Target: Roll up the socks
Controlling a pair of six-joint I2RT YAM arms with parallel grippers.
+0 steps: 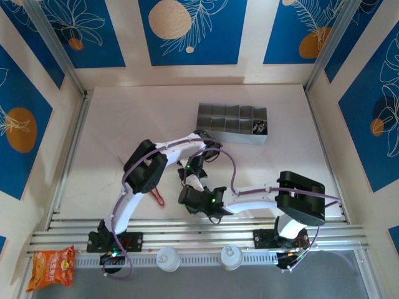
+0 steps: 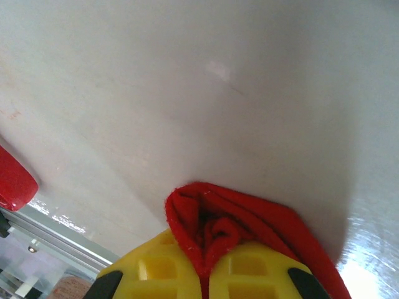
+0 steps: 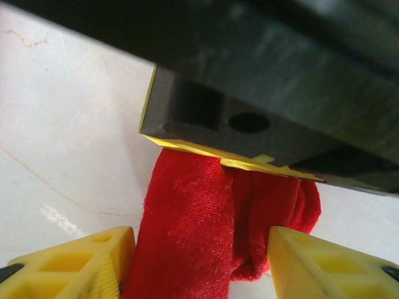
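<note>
Currently, my left gripper [image 2: 204, 266] pinches a bunched fold of the bright red sock [image 2: 249, 224], its fuzzy knit squeezed between blocky yellow fingers [image 2: 156, 268]. My right gripper [image 3: 196, 268] stands spread, straddling the same soft bundle. The sock lies on the glossy white table [image 2: 187, 93], toward the middle of its near edge.

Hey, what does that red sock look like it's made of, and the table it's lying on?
The red sock looks like soft knit fabric, matte, with a fuzzy nap and limp folds. The table looks hard and smooth, white and semi-glossy, perhaps laminate or coated board. It shows soft glare and faint scuffs.
</note>
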